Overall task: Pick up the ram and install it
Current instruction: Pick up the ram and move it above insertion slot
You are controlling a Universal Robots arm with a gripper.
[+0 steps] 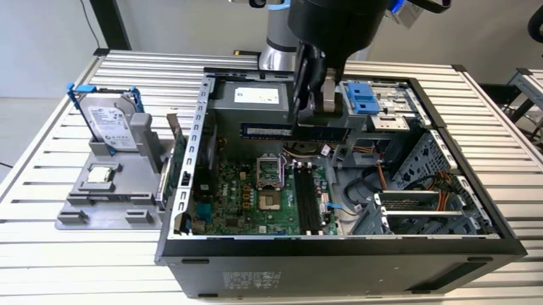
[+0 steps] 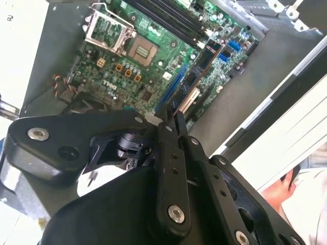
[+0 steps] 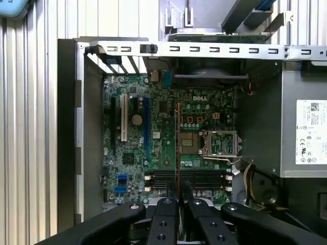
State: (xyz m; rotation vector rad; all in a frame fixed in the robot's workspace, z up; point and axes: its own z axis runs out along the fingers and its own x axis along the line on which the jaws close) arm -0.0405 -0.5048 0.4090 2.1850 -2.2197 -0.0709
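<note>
Open air lay between the ram (image 1: 271, 131) in the hand (image 1: 322, 118) and the memory slots (image 1: 307, 202); cables (image 1: 373, 154) and the drive cage (image 1: 431, 164) crowded the exterior view's right.

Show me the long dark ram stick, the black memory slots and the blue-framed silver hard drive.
long dark ram stick (image 1: 267, 131), exterior view, its free end
black memory slots (image 1: 307, 200), exterior view, their middle
silver hard drive (image 1: 109, 117), exterior view, its labelled face

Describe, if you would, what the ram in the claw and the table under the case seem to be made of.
The ram: probably fibreglass circuit board, matte dark with black chips along its face, clamped in the claw. The table: likely aluminium, satin silver; its ribbed slats look like extruded profiles with a soft sheen.
</note>
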